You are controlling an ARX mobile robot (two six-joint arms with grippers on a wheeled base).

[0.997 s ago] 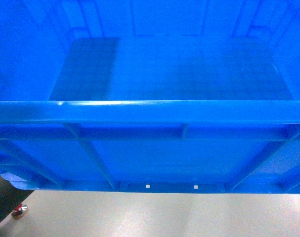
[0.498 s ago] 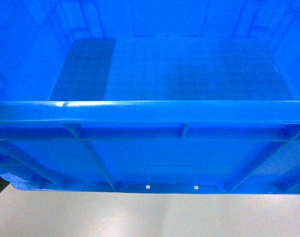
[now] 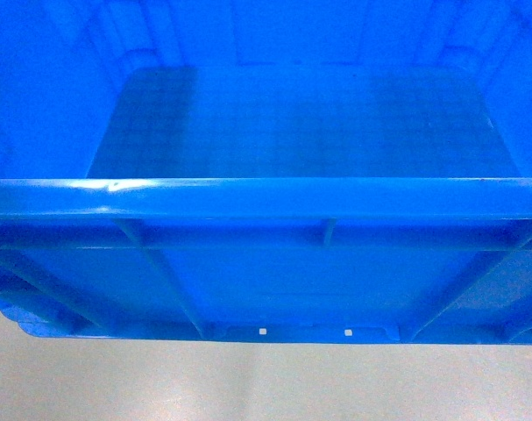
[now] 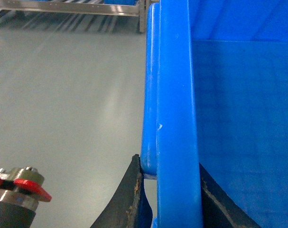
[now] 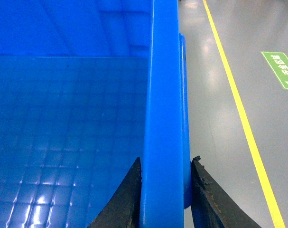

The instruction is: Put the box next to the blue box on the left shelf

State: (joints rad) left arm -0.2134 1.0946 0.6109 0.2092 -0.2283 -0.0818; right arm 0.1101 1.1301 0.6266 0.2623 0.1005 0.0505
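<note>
The box [image 3: 274,123] fills nearly the whole head view, its thick near rim running level across the middle, ribbed outer wall below and two small notches in the bottom edge. It is held up off the grey floor [image 3: 248,386], which shows only in a strip beneath that edge.

On the box's left rim the left gripper [image 4: 167,199] is clamped — one dark finger [image 4: 134,199] presses the outer face and the other sits against the inner wall. Left of the box in that view lies open floor, and beyond the box's far corner stands the left shelf [image 4: 72,7], its grey rails across the top of the picture, right up to the box.

On the box's right rim the right gripper [image 5: 165,194] grips likewise — one worn dark finger [image 5: 127,199] inside, one outside. Right of the box a yellow floor line [image 5: 238,109] runs along the floor, with a green floor sign [image 5: 281,69] beyond it.
</note>
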